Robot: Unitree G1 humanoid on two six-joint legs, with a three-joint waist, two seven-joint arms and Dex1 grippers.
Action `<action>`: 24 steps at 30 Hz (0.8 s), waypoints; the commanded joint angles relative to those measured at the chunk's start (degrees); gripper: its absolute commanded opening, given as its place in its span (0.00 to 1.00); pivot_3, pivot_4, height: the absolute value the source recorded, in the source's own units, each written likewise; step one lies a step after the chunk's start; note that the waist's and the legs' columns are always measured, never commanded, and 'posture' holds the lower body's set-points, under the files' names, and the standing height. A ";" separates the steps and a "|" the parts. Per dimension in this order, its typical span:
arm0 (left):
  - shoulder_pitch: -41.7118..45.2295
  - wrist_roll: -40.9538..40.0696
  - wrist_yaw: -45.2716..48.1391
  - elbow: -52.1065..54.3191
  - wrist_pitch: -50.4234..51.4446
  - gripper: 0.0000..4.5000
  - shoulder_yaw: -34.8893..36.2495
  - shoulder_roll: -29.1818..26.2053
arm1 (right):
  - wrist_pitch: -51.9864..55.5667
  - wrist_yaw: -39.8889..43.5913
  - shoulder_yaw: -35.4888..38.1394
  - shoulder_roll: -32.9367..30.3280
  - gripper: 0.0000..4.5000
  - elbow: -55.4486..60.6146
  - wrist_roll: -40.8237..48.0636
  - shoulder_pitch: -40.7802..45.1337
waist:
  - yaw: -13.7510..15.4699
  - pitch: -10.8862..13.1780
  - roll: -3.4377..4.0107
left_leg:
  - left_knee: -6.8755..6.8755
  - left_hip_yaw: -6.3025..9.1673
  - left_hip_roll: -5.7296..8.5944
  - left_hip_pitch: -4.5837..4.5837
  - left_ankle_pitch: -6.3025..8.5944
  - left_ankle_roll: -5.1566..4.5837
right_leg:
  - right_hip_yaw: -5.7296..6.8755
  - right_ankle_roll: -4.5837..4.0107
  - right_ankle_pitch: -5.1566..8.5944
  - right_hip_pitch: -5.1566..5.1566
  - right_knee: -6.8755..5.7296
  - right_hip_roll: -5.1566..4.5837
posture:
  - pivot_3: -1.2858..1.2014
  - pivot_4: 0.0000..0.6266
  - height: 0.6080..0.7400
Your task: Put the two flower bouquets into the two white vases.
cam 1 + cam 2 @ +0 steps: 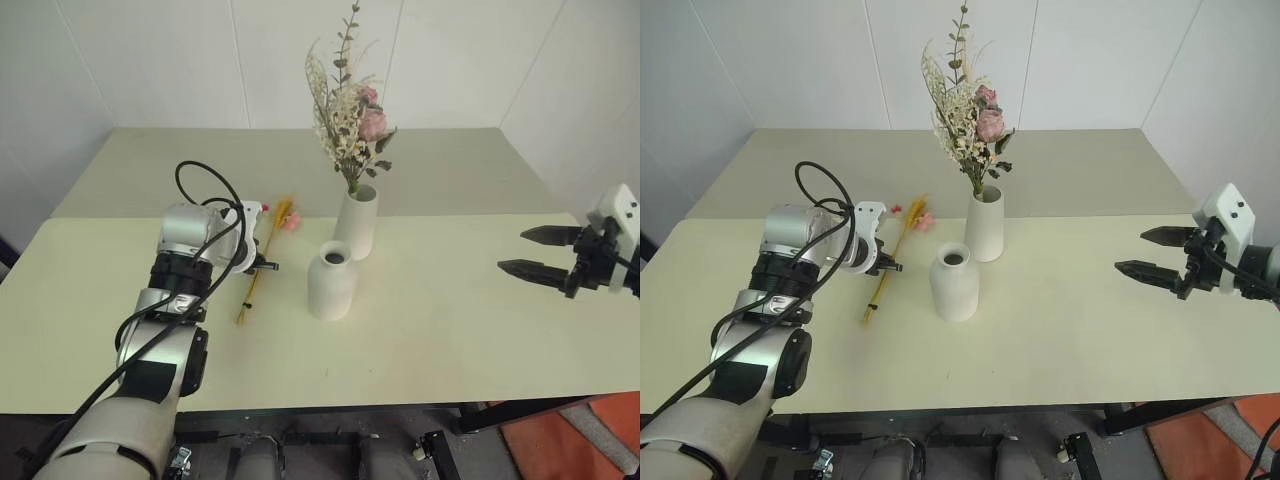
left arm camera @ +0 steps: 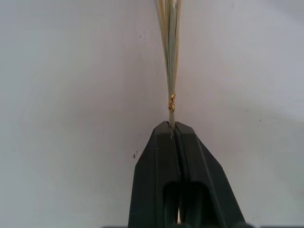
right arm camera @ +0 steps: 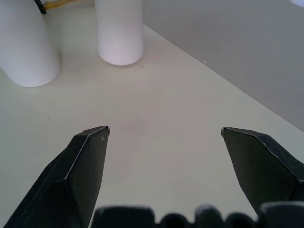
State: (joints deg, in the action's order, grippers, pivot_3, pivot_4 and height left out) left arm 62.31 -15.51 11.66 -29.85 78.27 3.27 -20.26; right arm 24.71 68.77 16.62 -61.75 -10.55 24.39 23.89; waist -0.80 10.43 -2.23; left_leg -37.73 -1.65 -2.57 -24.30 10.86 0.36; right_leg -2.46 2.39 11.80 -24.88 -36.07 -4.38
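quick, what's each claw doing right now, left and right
Left claw: closed on the slim bundle of yellow-orange stems lying on the table.
Right claw: open, holding nothing.

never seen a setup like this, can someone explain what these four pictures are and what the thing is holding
It is a two-armed humanoid robot. Two pictures come from cameras in its head, looking down over a pale table. The other two come from cameras on its wrists, looking along each end effector's black fingers.

On the table stand a taller white vase, already holding a bushy bouquet, and a shorter bottle-shaped vase, empty.

The left end effector is shut on a slim bundle of yellow stems lying on the table. The right end effector is open, holding nothing.
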 commanded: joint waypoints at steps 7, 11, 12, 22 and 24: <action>-7.40 -16.40 3.57 29.40 -16.99 0.01 27.18 2.87 | 0.33 2.40 6.33 -2.91 1.00 -0.30 2.44 -2.57 | -0.28 0.00 0.00 | -0.03 -0.01 -0.01 0.01 0.00 0.01 | -0.02 -0.29 -0.19 -0.01 -0.04 -0.01 | 0.52 0.24 1.00; -9.62 -23.47 15.46 34.99 -22.22 0.01 27.44 -1.67 | 0.02 5.45 8.38 -3.50 1.00 -0.11 4.11 -4.76 | -0.19 0.00 0.00 | -0.04 -0.01 -0.01 0.07 0.00 0.01 | -0.01 -0.27 -0.18 0.07 -0.03 0.00 | 0.52 0.24 1.00; -10.37 -25.92 19.17 35.81 -24.29 0.01 28.08 -2.16 | -0.87 6.25 8.99 -3.33 1.00 0.09 4.40 -5.31 | -0.19 0.00 0.01 | -0.04 -0.01 -0.01 0.11 0.00 0.01 | -0.01 -0.22 -0.15 0.15 0.01 0.00 | 0.52 0.24 1.00; -12.73 -36.83 42.44 32.33 -34.42 0.01 22.44 -3.13 | -9.13 15.81 13.94 -0.35 1.00 3.76 9.54 -10.50 | -0.04 0.00 0.01 | -0.10 -0.01 -0.02 0.61 0.01 0.01 | 0.02 0.16 0.09 0.77 0.10 0.01 | 0.52 0.24 1.00; -12.55 -35.62 44.32 30.42 -36.56 0.01 19.35 -2.26 | -10.39 16.68 14.64 0.13 1.00 4.02 10.22 -11.15 | -0.01 0.00 0.01 | -0.10 -0.01 -0.01 0.61 0.01 0.01 | 0.01 0.17 0.08 0.77 0.09 0.01 | 0.52 0.24 1.00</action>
State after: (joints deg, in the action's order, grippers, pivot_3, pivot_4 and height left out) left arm 49.16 -51.56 54.21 1.06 43.84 24.41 -22.84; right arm 16.50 84.11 28.20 -61.31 -8.16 32.95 12.57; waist -0.80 10.42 -2.23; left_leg -37.83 -1.66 -2.58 -23.69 10.87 0.37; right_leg -2.45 2.56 11.88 -24.10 -35.98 -4.37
